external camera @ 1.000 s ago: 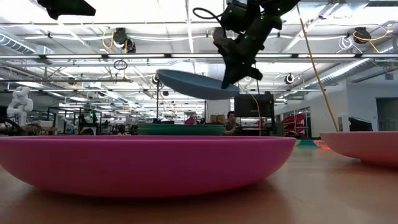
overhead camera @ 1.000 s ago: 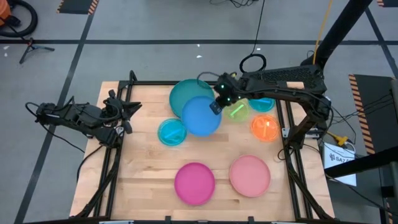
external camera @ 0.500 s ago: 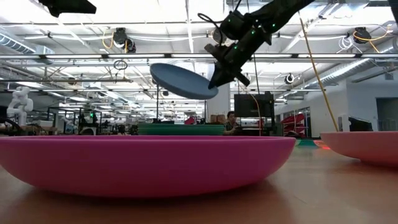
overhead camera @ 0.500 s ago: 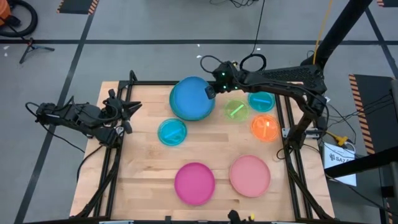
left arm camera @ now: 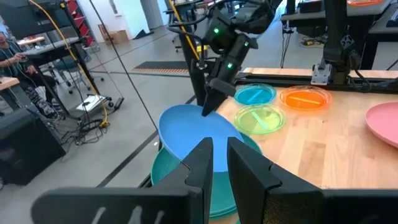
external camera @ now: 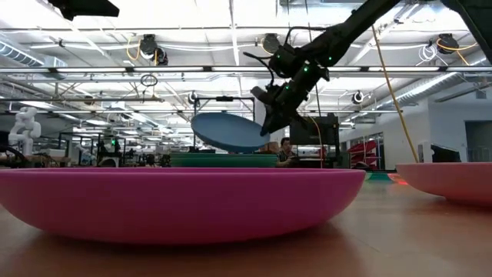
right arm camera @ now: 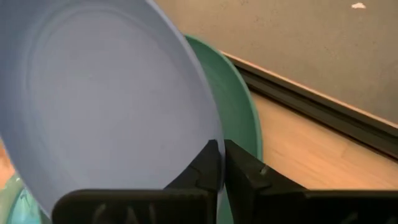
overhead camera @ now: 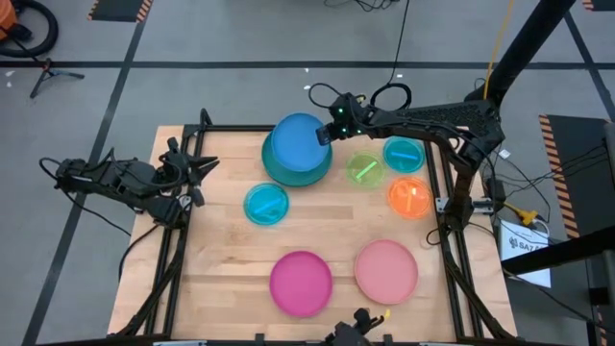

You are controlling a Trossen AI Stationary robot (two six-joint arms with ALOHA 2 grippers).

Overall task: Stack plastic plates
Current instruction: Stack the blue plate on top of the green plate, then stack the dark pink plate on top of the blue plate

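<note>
Wooden table [overhead camera: 221, 259], blue plate [overhead camera: 296, 144] over teal plate [overhead camera: 288, 173]

a magenta plate [external camera: 181, 204] is filling the foreground, sitting on the wooden table [external camera: 415, 238]. a pink plate [external camera: 453, 181] is showing at the right edge. above and beyond them, the right gripper [external camera: 270, 123] is pinching the rim of a blue plate [external camera: 229, 131], which is hanging tilted in the air over a teal plate [external camera: 223, 160] lying flat farther back. a person [external camera: 287, 151] is sitting in the room behind.
</note>
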